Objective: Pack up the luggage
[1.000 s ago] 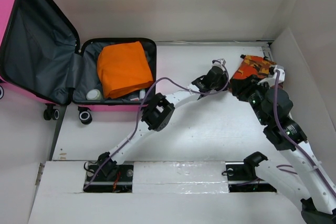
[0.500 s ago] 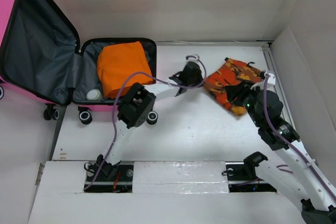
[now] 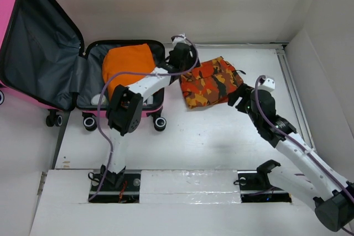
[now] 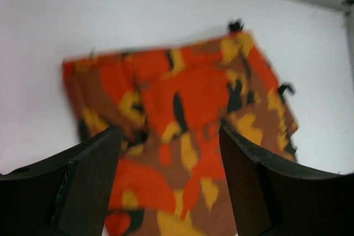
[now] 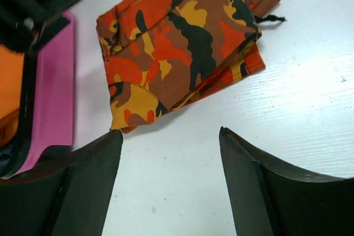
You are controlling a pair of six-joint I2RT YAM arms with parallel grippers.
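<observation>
The luggage (image 3: 38, 42) lies open at the far left, pink shell, dark grey lining, lid propped up. A folded orange garment (image 3: 130, 70) fills its lower half. An orange camouflage garment (image 3: 210, 81) lies flat on the table just right of the luggage. My left gripper (image 3: 183, 66) hovers over the camouflage garment's left edge; in the left wrist view its jaws (image 4: 170, 134) stand open above the cloth (image 4: 188, 98), gripping nothing. My right gripper (image 3: 237, 96) is open at the garment's right side, with bare table between its fingers (image 5: 170, 134) and the cloth (image 5: 182, 42) ahead.
A small white jar (image 3: 98, 99) sits in the luggage's front corner beside the orange garment. Black wheels (image 3: 89, 122) stick out toward the arms. White walls close off the table at the back and right (image 3: 315, 70). The pink shell (image 5: 55, 92) shows in the right wrist view.
The camouflage garment has travelled left from the back right corner to beside the luggage. My left gripper went from shut to open over it; the right gripper widened and let go.
</observation>
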